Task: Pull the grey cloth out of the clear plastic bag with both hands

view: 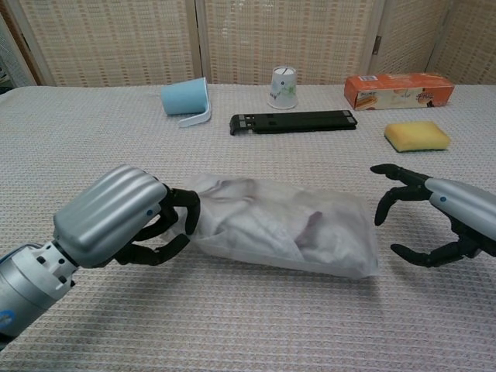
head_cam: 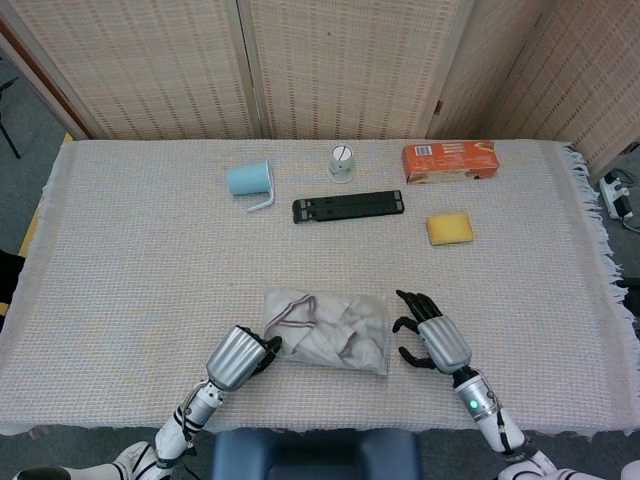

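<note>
Lying flat near the front edge of the surface [head_cam: 120,260], the clear plastic bag [head_cam: 330,331] holds the crumpled grey cloth [head_cam: 322,322]; in the head view the left hand [head_cam: 240,358] has its fingers clenched on the bag's left end, while the right hand [head_cam: 432,338] sits just beside the bag's right end, fingers spread and grasping nothing. From the chest view, the left hand [view: 120,218] curls its dark fingers [view: 180,225] around the bag [view: 283,232] mouth, and the right hand [view: 442,221] hovers apart from the far end, released.
</note>
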Available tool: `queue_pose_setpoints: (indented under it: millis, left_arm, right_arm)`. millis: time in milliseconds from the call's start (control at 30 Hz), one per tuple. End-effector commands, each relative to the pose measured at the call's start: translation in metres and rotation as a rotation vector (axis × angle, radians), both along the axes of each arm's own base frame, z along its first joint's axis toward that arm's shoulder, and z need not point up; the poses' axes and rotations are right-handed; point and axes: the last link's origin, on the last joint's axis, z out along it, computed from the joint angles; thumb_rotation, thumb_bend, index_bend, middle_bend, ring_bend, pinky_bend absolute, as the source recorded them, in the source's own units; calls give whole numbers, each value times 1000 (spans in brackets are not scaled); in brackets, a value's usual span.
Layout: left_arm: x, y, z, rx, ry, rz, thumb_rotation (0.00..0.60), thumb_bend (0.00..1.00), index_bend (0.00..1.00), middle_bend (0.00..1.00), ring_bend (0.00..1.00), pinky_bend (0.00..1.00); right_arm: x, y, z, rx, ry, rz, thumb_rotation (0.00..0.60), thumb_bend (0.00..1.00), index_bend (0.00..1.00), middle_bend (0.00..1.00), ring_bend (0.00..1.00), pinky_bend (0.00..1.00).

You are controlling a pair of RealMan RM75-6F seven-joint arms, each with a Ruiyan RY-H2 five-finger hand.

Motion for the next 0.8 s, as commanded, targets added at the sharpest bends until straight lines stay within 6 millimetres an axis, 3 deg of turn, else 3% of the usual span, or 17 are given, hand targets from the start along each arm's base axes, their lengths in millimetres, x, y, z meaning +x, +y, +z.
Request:
queue_pose_setpoints:
  millis: [33, 400, 800]
  left_arm:
    - [0, 0, 0, 1, 1, -1, 600, 615, 745, 1000, 1000, 1000]
    - [2, 0, 2, 5, -5, 0, 600, 615, 744, 1000, 1000, 1000]
    - [0, 4, 4, 13, -12, 34, 600, 630, 747, 1000, 1000, 1000]
  right_arm:
    - [6, -1, -6, 12, -19, -5, 600, 320, 390, 0, 0, 0]
    - [18, -3, -16, 17, -77, -6, 600, 320, 347, 0, 0, 0]
    - [21, -6, -43, 79, -207, -51, 600, 320, 357, 0, 0, 0]
